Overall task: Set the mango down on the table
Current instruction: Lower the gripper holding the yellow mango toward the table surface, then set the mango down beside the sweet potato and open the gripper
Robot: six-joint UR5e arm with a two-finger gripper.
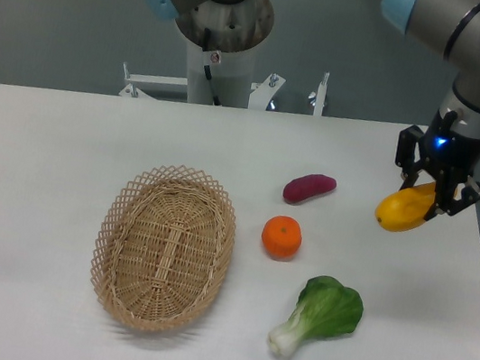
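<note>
Camera view: arm angled down at right, fingers (435,185) pinching tilted mango (402,210) above table (60,161).

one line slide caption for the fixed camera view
Hand grips the yellow-orange elongated mango above the white tabletop's right side.

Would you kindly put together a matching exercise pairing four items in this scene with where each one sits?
Items:
1. mango
2. orange
3. bok choy
4. wicker basket

Places:
A. left part of the white table, nothing in it
B. held in the pincer at the right side
C. between the purple sweet potato and the leafy green
D. nearest the front edge, right of the basket

Pairs: 1-B, 2-C, 3-D, 4-A
</note>
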